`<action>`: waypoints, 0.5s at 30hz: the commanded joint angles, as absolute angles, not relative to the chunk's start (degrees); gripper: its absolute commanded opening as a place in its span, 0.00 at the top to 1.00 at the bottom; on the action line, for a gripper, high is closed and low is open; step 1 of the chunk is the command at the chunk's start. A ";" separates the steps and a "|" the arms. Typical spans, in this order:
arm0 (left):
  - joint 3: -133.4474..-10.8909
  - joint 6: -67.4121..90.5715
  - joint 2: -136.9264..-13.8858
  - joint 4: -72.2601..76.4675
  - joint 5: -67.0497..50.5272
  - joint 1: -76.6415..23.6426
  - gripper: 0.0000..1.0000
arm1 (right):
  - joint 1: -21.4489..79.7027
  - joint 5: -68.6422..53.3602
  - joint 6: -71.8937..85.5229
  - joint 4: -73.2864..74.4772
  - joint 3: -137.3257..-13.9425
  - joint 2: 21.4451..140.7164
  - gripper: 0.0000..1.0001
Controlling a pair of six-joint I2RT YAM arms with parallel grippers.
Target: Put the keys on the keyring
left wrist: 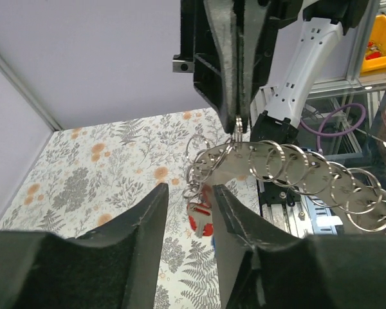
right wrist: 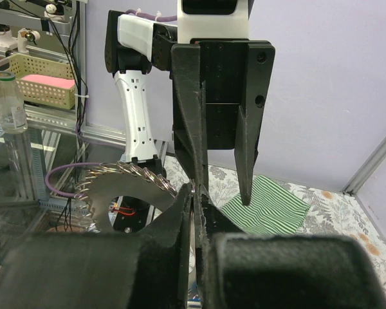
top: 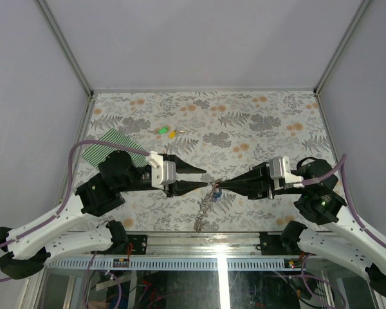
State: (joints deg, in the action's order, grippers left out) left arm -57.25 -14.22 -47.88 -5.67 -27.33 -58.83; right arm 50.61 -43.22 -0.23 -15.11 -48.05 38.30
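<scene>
On your floral-patterned tabletop (top: pixel 257 122), a green-and-white striped cloth (top: pixel 106 147) lies left of the left hand (top: pixel 206 178); a green-headed metal key (top: pixel 162 131) and a yellow-headed metal key (top: pixel 172 134) lie beyond it.

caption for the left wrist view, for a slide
Right gripper pinches the keyring, red key hanging from it, before the open left gripper

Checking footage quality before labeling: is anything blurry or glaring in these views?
Top external: evenly lit, glare on the front metal rail. Left wrist: keyring sharp, own left gripper soft. Right wrist: right gripper blurred, dark, filling the bottom.
</scene>
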 commanded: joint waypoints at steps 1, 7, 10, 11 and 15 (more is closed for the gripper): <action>-58.56 -17.40 -47.88 -1.87 -32.16 -58.80 0.64 | 50.58 -44.50 -0.26 -18.63 -51.50 37.54 1.00; -57.53 -21.19 -47.67 1.11 -36.03 -58.84 0.66 | 50.62 -45.10 0.02 -18.94 -51.25 38.00 1.00; -57.93 -21.89 -47.94 1.93 -36.18 -58.89 0.68 | 50.56 -45.63 0.53 -19.41 -51.31 38.55 1.00; -58.06 -22.08 -48.16 1.93 -36.21 -58.89 0.68 | 50.56 -45.84 0.71 -19.74 -51.25 38.65 1.00; -58.44 -22.57 -48.58 1.70 -36.87 -58.83 0.70 | 50.58 -46.37 0.96 -19.86 -51.40 38.94 1.00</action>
